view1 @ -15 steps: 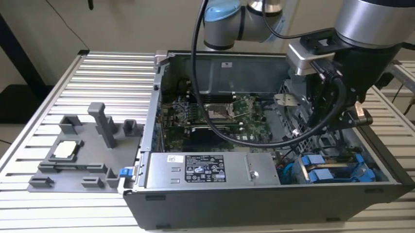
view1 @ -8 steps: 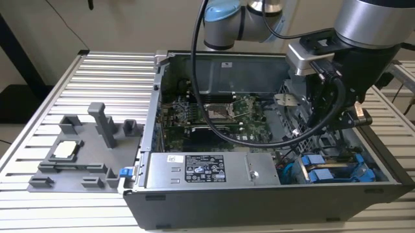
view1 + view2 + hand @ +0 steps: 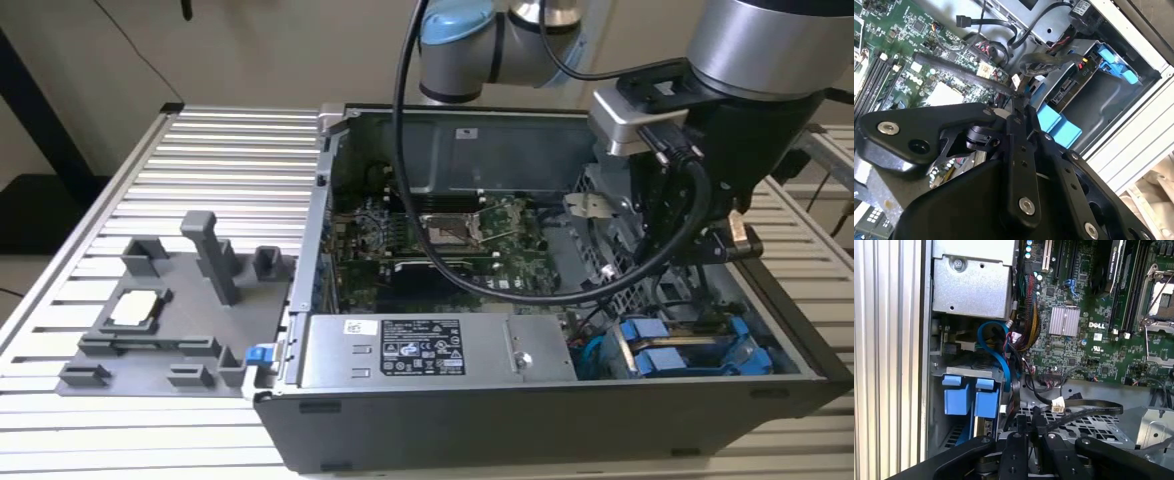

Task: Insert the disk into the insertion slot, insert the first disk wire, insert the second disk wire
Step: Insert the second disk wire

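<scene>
Your gripper (image 3: 1029, 429) is down in the corner of the case (image 3: 534, 425). Its jaws look pinched narrow on the black plug end of a flat black wire (image 3: 1084, 411). I judge that a grip, though the contact itself is partly hidden. The disk (image 3: 663, 362) sits in the slot (image 3: 1109, 97), at the case's near corner on the exterior view's right, just beyond the power supply (image 3: 400, 350).

Watch three things:
- **Plug:** it seems to be held by its very end, so it could twist in the pinch and meet the disk's port askew. Pushing then could bend contacts or shove the disk deeper.
- **Wire:** its free loop arches out sideways and could catch the blue cable (image 3: 996, 347) or the bundle beside it.
- **Hose:** the arm's own hose (image 3: 534, 285) hangs low over the board (image 3: 1079, 340) and could drag on parts there if you swing wide.

The disk's long axis runs down into the case. Its blue-tabbed end faces up out of the open case and the other end down into the slot, so I judge a plug has to come in from above
</scene>
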You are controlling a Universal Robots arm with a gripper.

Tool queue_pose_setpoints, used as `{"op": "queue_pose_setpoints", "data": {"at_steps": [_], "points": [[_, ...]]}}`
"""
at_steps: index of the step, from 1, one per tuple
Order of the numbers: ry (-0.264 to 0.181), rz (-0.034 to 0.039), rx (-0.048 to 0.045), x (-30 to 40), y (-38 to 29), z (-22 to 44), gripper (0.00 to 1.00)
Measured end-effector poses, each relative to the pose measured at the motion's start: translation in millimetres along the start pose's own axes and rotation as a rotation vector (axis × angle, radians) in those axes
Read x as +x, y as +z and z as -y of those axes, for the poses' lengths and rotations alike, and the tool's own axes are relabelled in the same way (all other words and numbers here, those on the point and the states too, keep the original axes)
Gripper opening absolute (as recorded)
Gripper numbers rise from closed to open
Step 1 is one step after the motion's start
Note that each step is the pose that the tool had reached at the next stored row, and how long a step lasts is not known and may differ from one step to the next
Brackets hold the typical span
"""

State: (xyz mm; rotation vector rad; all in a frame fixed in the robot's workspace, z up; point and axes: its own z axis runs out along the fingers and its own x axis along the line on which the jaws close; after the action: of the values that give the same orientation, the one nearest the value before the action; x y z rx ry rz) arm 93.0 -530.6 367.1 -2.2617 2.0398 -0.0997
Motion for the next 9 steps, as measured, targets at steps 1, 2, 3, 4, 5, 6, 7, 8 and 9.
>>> {"op": "queue_pose_setpoints", "data": {"at_steps": [1,2,3,4,5,6,7,8,9], "points": [[0.0,0.0001,0.0,0.0,0.0,0.0,0.17],[0.0,0.0001,0.0,0.0,0.0,0.0,0.17],[0.0,0.0001,0.0,0.0,0.0,0.0,0.17],[0.0,0.0002,0.0,0.0,0.0,0.0,0.17],[0.0,0.0002,0.0,0.0,0.0,0.0,0.16],[0.0,0.0003,0.0,0.0,0.0,0.0,0.16],[0.0,0.0003,0.0,0.0,0.0,0.0,0.16],[0.0,0.0004,0.0,0.0,0.0,0.0,0.16],[0.0,0.0003,0.0,0.0,0.0,0.0,0.16]]}}
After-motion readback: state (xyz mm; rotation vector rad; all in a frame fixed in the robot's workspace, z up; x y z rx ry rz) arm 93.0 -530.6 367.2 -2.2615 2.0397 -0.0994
